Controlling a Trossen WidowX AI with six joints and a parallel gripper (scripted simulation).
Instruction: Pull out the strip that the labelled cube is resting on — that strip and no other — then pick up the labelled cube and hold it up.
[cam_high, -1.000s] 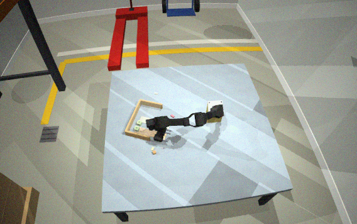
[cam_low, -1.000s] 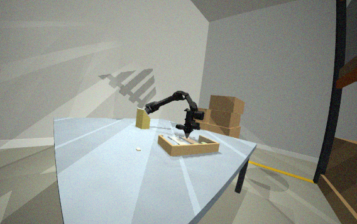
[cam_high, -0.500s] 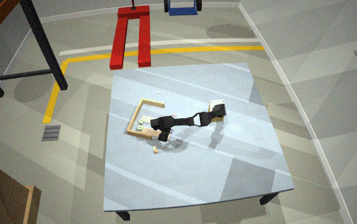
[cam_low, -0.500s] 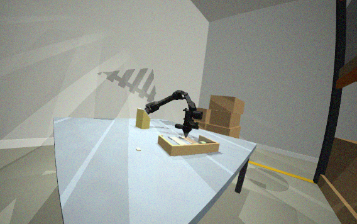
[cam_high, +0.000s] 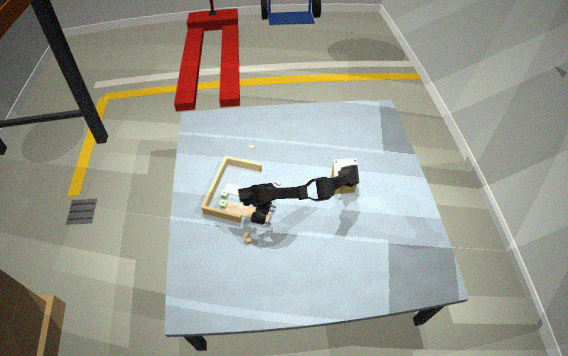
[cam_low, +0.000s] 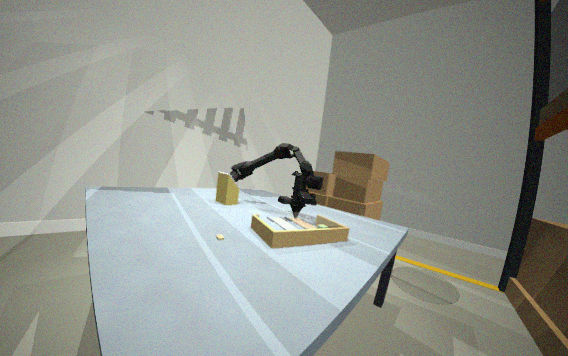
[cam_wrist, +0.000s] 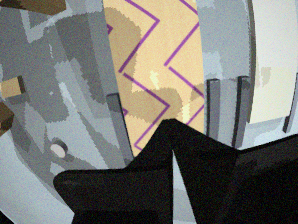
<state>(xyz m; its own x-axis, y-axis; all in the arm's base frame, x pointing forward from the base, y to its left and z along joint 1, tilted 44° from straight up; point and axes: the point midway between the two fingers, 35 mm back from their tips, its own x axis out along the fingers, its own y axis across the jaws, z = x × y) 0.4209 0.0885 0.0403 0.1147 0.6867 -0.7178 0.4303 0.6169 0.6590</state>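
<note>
A tan strip with purple zigzag lines (cam_wrist: 150, 55) (cam_high: 235, 208) (cam_low: 303, 224) lies in the wooden tray. A white strip (cam_wrist: 274, 60) (cam_high: 232, 189) lies beside it. My gripper (cam_wrist: 168, 124) (cam_low: 296, 215) is shut and empty, pointing down, with its tips over the zigzag strip near its front end; I cannot tell if they touch it. Two small green-topped cubes (cam_high: 224, 193) (cam_high: 223, 203) sit towards the far end of the strips; their labels are too small to read, and they are out of the wrist view.
The tray's wooden wall (cam_high: 214, 185) (cam_low: 310, 238) stands around the strips. Thin dark rails (cam_wrist: 213, 110) (cam_wrist: 120, 122) flank the zigzag strip. Loose on the table lie orange blocks (cam_high: 248, 240), a pale yellow block (cam_high: 251, 146) (cam_low: 220, 237), a pink piece (cam_high: 277, 183) and a white round piece (cam_wrist: 59, 149).
</note>
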